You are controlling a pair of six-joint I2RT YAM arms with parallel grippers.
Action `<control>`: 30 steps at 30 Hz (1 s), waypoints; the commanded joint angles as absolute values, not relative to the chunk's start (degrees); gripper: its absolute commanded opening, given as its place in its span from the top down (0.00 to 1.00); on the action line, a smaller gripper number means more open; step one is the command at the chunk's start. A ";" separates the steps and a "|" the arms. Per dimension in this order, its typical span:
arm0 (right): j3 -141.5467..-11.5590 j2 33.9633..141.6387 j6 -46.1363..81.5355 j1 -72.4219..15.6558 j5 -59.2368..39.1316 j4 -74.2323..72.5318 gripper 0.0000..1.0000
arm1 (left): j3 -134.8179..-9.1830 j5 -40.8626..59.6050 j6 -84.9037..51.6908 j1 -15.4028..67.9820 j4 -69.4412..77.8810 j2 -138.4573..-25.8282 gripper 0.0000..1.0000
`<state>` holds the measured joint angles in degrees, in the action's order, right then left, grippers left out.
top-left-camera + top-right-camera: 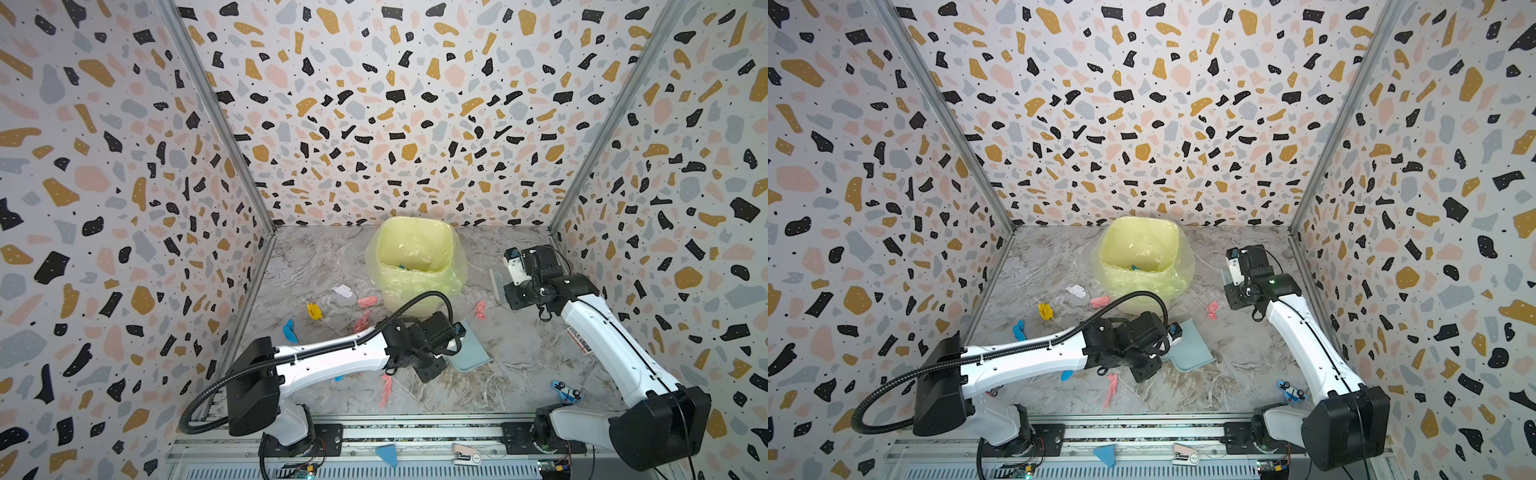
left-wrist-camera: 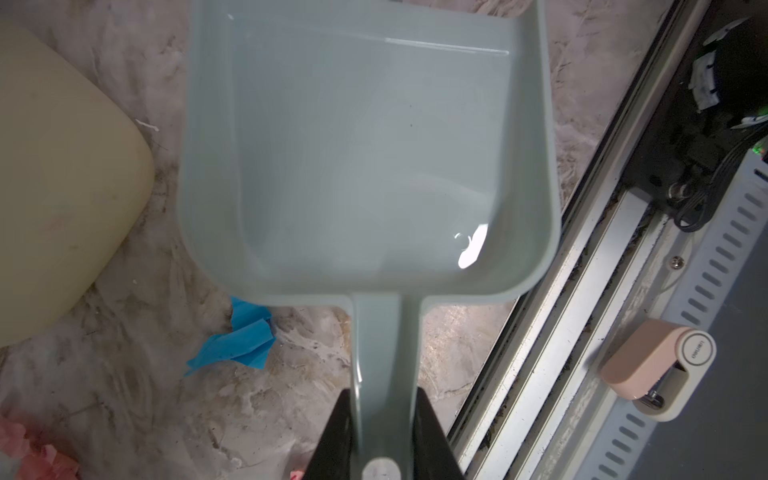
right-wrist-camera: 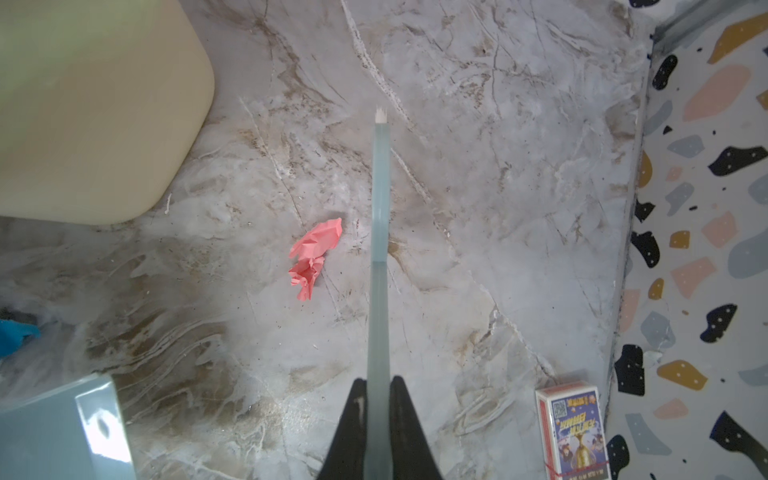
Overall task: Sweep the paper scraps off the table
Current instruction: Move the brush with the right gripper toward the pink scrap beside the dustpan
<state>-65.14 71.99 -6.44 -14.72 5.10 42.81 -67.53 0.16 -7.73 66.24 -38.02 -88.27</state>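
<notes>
Sweeping pink scrap (image 3: 316, 245), you risk scattering it: dustpan (image 2: 365, 158) lies well apart; left jaws pinch its handle, right jaws pinch brush (image 3: 380, 208)

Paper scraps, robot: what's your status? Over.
Left fingers shut on empty dustpan. Right fingers shut on brush. Paper scraps scattered on table. Yellow bin stands among them.

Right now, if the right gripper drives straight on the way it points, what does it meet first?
Likely bare table: the right gripper holds a brush that leads, and past its tip only marble shows. The pink scrap and bin sit off that line. Depth is unclear.
</notes>
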 commanded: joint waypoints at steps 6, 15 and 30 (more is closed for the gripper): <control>-64.25 73.66 -18.83 -19.65 12.31 39.90 1.00 | -65.14 0.04 -7.04 66.36 -36.39 -90.35 0.93; -64.32 79.01 -26.81 -25.65 22.15 39.88 1.00 | -62.22 1.12 -7.64 66.01 -36.29 -89.52 0.94; -65.82 80.83 -24.46 -35.16 19.69 52.22 1.00 | -58.71 0.75 -9.01 65.67 -35.42 -87.40 0.94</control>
<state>-63.92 82.89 -26.81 -33.15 21.50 45.58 -59.22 0.82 -8.43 66.00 -36.07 -88.84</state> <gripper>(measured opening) 0.107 0.211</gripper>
